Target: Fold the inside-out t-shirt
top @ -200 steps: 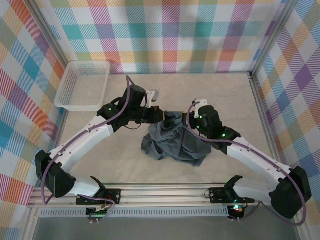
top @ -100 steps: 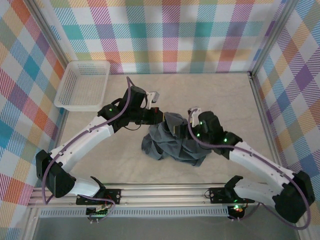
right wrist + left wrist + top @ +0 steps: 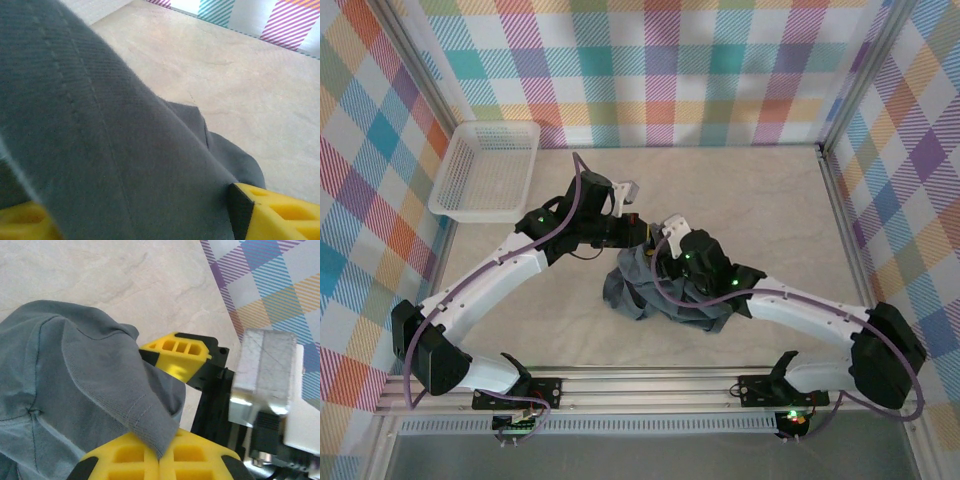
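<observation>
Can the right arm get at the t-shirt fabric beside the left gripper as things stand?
Probably yes: the right gripper is at the t-shirt with jaws open, fabric between its fingers, beside the left gripper; nothing blocks it.

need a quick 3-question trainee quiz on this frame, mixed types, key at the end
1. True or false: the left hand is shut on a hemmed edge of the t-shirt.
2. Where does the white basket sit on the table? A) far-left corner B) near-right corner C) on top of the garment
3. In a word: is the t-shirt spread flat or bunched?

Key: 1 true. 2 A. 3 bunched; it sits in a crumpled heap between the two arms.
</observation>
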Motion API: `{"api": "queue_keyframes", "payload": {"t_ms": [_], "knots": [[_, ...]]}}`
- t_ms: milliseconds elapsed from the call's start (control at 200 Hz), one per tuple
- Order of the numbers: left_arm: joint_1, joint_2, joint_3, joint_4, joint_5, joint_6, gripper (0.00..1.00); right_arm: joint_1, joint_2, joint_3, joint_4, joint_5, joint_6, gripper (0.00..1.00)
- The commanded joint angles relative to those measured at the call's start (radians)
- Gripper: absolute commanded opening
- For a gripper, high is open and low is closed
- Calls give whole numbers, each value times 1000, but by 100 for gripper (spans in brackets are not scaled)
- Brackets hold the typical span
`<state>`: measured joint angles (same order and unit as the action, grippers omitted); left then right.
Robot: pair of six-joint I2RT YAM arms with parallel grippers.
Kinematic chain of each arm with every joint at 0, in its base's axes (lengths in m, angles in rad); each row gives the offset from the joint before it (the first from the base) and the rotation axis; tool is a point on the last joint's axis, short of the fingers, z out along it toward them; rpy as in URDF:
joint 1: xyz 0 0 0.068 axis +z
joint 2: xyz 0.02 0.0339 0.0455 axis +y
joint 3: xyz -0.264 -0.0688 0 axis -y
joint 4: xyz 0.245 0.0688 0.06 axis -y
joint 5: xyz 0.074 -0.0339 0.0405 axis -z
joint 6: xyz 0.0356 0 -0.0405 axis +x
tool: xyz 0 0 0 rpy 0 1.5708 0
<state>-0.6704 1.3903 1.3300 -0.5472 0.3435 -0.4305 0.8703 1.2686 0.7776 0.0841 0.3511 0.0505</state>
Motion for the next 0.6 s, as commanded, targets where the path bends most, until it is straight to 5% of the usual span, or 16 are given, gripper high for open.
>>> {"api": "queue_keyframes", "payload": {"t_ms": [0, 250, 595], "knots": [[10, -12, 2, 9, 12, -4, 0, 4, 22, 73, 13, 99, -52, 73], [12, -12, 6, -10, -5, 9, 0, -79, -62, 45, -215, 134, 145, 49], [14, -9, 17, 3, 14, 13, 0, -314, -91, -45, -432, -82, 299, 48]]}}
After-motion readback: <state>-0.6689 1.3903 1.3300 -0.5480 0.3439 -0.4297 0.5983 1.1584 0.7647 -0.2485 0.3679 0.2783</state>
